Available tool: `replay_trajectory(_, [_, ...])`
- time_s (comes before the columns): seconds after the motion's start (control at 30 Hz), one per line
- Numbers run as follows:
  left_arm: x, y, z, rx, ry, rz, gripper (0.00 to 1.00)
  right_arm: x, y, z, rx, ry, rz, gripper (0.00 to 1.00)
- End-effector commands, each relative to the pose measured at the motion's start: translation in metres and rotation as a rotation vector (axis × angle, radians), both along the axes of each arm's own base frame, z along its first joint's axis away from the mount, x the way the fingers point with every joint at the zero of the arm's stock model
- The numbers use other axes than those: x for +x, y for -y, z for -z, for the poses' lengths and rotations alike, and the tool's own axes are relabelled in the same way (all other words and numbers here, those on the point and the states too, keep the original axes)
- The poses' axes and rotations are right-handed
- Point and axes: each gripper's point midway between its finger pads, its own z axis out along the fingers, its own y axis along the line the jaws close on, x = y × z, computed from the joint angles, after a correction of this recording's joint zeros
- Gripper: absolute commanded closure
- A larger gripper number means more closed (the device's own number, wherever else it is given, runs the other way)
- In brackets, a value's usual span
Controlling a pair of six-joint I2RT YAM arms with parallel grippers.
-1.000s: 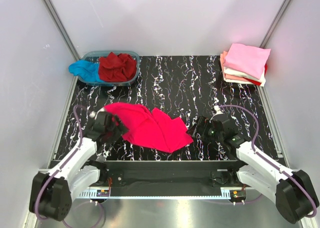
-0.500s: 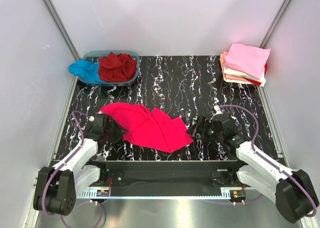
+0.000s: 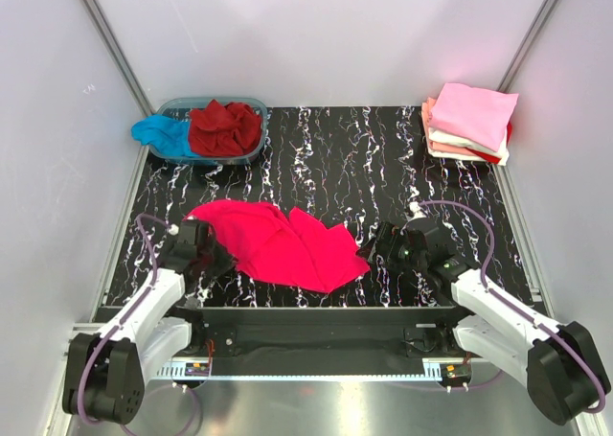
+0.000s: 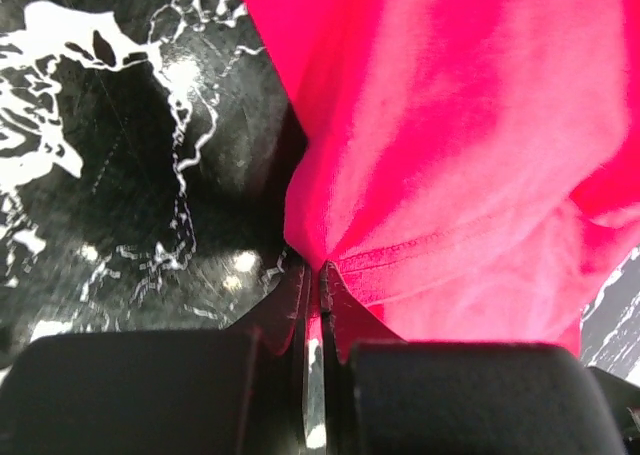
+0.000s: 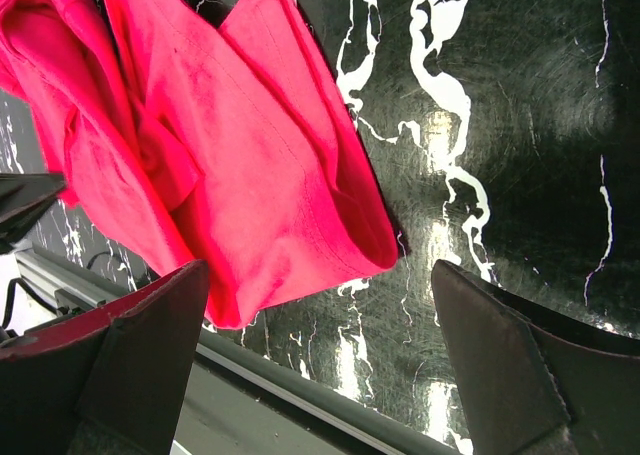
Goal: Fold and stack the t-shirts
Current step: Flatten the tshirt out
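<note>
A bright pinkish-red t-shirt lies crumpled on the black marbled table, near the front. My left gripper is at its left edge, shut on a pinch of the hem. My right gripper stands open just right of the shirt's right corner, its jaws wide apart with the corner lying between and beyond them, untouched. Dark red and turquoise t-shirts lie bunched in the tub at the back left. A folded stack with a pale pink shirt on top sits at the back right.
The clear blue-tinted tub stands at the back left corner. White walls with metal posts close in the table on three sides. The table's front edge rail runs just below the right gripper.
My left gripper has shut on the shirt's left hem and shifted slightly toward the near edge, pulling the cloth's left end with it. The right arm has not moved.
</note>
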Motion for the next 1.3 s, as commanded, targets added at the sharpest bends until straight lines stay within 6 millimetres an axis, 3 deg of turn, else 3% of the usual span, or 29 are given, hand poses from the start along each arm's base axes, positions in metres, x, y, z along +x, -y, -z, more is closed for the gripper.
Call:
replay_trajectory(0.0, [0.012, -0.006, -0.034, 0.045, 0.069, 0.010, 0.97, 0.014, -0.005, -0.019, 0.028, 0.055, 0.007, 0.00])
replay_trajectory(0.17, [0.012, -0.009, -0.049, 0.064, 0.097, 0.022, 0.83, 0.014, -0.005, -0.018, 0.028, 0.050, 0.007, 0.00])
replay_trajectory(0.43, [0.009, -0.003, -0.039, 0.041, 0.082, 0.043, 0.83, 0.014, -0.005, -0.019, 0.028, 0.053, 0.011, 0.00])
replay_trajectory(0.47, [0.009, -0.003, -0.038, 0.040, 0.084, 0.049, 0.84, 0.014, -0.005, -0.019, 0.027, 0.055, 0.011, 0.00])
replay_trajectory(0.57, [0.010, -0.001, -0.036, 0.034, 0.091, 0.066, 0.99, 0.013, -0.004, -0.018, 0.026, 0.051, 0.012, 0.00])
replay_trajectory(0.77, [0.017, 0.005, -0.052, 0.015, 0.149, 0.092, 1.00, 0.014, -0.004, -0.017, 0.024, 0.047, 0.012, 0.00])
replay_trajectory(0.87, [0.019, -0.006, -0.083, 0.070, 0.182, 0.069, 1.00, 0.016, -0.005, -0.017, 0.016, 0.035, 0.016, 0.01])
replay_trajectory(0.9, [0.026, -0.012, -0.110, 0.091, 0.251, 0.043, 1.00, 0.019, -0.006, -0.018, 0.003, 0.020, 0.017, 0.00])
replay_trajectory(0.97, [0.022, -0.021, -0.133, 0.121, 0.280, 0.020, 1.00, 0.026, -0.011, -0.028, -0.008, 0.032, -0.018, 0.00])
replay_trajectory(1.0, [0.021, -0.029, -0.148, 0.148, 0.322, -0.010, 1.00, 0.029, -0.012, -0.023, -0.027, 0.009, -0.023, 0.00])
replay_trajectory(1.03, [0.022, -0.033, -0.173, 0.157, 0.376, -0.030, 1.00, 0.032, -0.013, -0.024, -0.036, 0.006, -0.025, 0.00])
replay_trajectory(1.07, [0.016, -0.039, -0.177, 0.176, 0.371, -0.046, 1.00, 0.037, -0.014, -0.027, -0.050, 0.012, -0.026, 0.00])
replay_trajectory(1.13, [0.008, -0.051, -0.210, 0.205, 0.453, -0.105, 1.00, 0.051, -0.021, -0.036, -0.064, 0.020, -0.048, 0.00])
replay_trajectory(1.17, [0.001, -0.056, -0.215, 0.216, 0.461, -0.124, 1.00, 0.062, -0.026, -0.041, -0.072, 0.016, -0.054, 0.00])
replay_trajectory(1.27, [-0.015, -0.072, -0.239, 0.259, 0.539, -0.184, 1.00, 0.079, -0.038, -0.036, -0.111, -0.037, -0.087, 0.05])
